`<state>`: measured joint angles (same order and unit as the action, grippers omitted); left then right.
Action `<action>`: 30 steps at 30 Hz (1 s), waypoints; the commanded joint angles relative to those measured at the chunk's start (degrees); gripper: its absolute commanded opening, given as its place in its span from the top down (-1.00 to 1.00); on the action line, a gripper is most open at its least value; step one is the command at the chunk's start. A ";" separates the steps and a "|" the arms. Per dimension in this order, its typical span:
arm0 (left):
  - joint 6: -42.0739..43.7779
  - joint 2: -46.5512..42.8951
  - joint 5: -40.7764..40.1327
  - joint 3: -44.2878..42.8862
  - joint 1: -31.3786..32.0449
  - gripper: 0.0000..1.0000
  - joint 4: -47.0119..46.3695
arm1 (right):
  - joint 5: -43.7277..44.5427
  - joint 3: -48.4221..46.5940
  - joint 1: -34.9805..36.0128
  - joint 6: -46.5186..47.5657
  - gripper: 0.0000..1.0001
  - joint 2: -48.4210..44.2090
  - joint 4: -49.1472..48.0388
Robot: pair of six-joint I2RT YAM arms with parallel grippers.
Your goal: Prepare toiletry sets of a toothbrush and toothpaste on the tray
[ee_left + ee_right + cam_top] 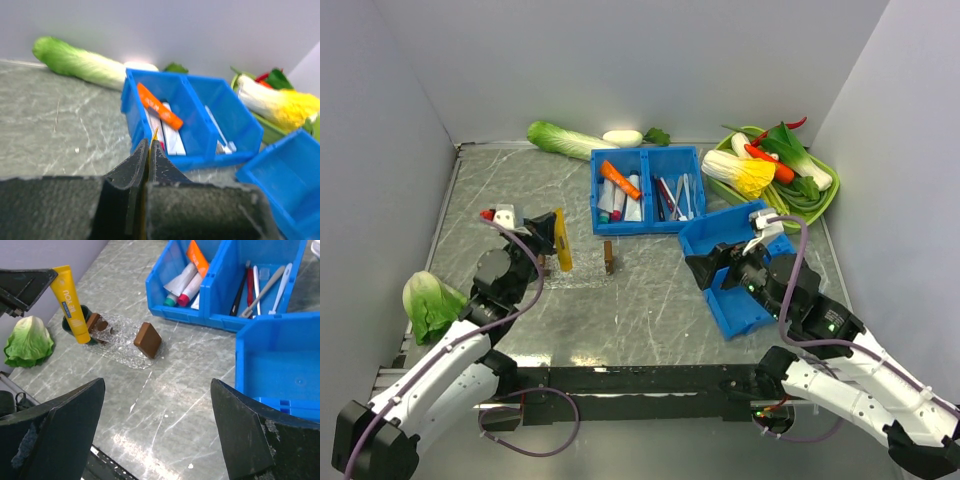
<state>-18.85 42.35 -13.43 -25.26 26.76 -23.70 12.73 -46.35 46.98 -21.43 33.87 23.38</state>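
Note:
My left gripper (548, 232) is shut on a yellow toothpaste tube (561, 240), which hangs cap-down over the left end of the clear tray (582, 275). In the left wrist view only the tube's thin yellow edge (155, 134) shows between the shut jaws of that gripper (149, 142). The right wrist view shows the tube (74, 305) above the tray (120, 342). An orange toothpaste tube (619, 180) lies in the divided blue bin (646, 222), and a dark toothbrush (240, 290) lies among several in its right compartment. My right gripper (157, 385) is open and empty above bare table.
Two brown blocks (148, 340) (95, 322) stand on the tray. An empty blue bin (735, 300) sits beside my right gripper (705, 272). A green dish of vegetables (815, 205) is at the back right. A cabbage (430, 300) lies at the left edge.

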 commanded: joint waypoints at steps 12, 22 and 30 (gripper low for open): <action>-14.36 -6.13 0.42 -2.52 -0.05 0.98 2.87 | -23.10 -16.01 5.82 6.22 -0.74 36.59 -24.96; -16.57 -11.67 1.21 -2.69 -0.05 0.98 10.52 | -25.38 -30.55 11.55 10.00 -0.73 60.07 -23.99; -18.85 -12.99 2.62 -2.87 -0.05 0.98 11.40 | -23.72 -34.69 13.22 10.44 -0.56 66.41 -21.79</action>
<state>-35.16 30.85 -12.38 -25.41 26.72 -11.05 -11.31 -76.99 59.55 -12.01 98.63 2.00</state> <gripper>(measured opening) 0.029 0.816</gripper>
